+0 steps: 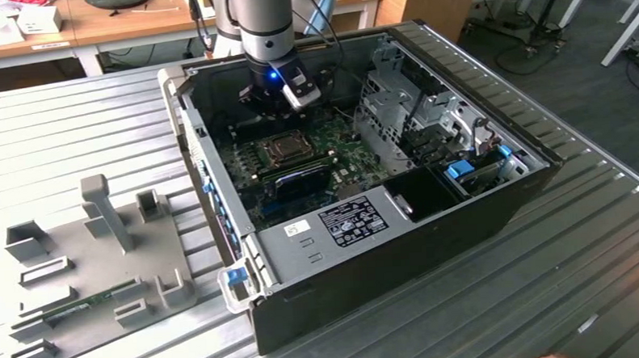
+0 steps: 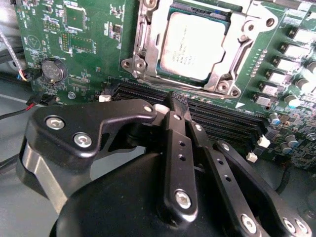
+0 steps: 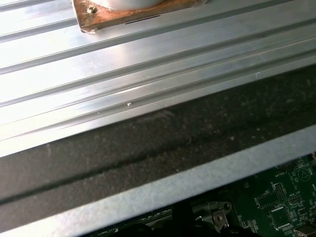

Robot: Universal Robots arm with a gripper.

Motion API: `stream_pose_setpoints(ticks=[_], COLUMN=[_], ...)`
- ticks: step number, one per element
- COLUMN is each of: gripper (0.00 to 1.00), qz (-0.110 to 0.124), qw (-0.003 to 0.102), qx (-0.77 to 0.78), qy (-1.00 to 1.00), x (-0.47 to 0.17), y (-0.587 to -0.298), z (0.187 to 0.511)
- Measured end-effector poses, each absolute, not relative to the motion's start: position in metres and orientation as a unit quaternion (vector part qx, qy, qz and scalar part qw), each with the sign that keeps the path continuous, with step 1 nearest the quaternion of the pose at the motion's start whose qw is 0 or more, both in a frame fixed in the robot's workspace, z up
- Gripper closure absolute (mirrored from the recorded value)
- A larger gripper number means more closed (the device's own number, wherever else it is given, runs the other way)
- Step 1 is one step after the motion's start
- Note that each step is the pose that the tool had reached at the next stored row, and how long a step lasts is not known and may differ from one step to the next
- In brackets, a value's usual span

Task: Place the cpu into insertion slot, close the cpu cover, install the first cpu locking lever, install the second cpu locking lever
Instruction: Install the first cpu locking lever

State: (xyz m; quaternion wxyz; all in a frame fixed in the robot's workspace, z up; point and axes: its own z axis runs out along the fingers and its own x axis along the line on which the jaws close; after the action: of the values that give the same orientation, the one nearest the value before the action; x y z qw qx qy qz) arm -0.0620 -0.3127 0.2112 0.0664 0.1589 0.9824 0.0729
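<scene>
The cpu point(image 2: 195, 45) lies flat in the insertion slot point(image 2: 148, 64), its dull silver top facing up. The cpu cover point(image 2: 232, 61), a silver frame, lies down around the chip with the chip showing through its window. In the exterior view the slot point(image 1: 283, 148) sits mid-board inside the open computer case. My gripper point(image 1: 284, 100) hangs just above the green board, a little beyond the slot towards the case's far wall. In the second wrist view my gripper point(image 2: 173, 104) is over the black memory slots point(image 2: 222, 121) beside the socket. Its black fingers point(image 2: 180, 148) are pressed together with nothing between them.
The open case point(image 1: 494, 212) rests on a ridged metal table point(image 1: 68, 117). Drive cages point(image 1: 414, 118) fill the exterior view's right of the case. A grey fixture point(image 1: 96, 253) with a memory stick lies at the exterior view's left. The case wall point(image 3: 148, 143) runs close to the wrist.
</scene>
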Motion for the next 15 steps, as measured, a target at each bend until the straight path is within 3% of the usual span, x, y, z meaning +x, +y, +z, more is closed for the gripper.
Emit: stream_pose_setpoints(ticks=[15], gripper=[0.90], qz=[0.072], qw=[0.062], qx=[0.159], qy=[0.983], x=[-0.0620], y=[-0.3127], z=[0.2112])
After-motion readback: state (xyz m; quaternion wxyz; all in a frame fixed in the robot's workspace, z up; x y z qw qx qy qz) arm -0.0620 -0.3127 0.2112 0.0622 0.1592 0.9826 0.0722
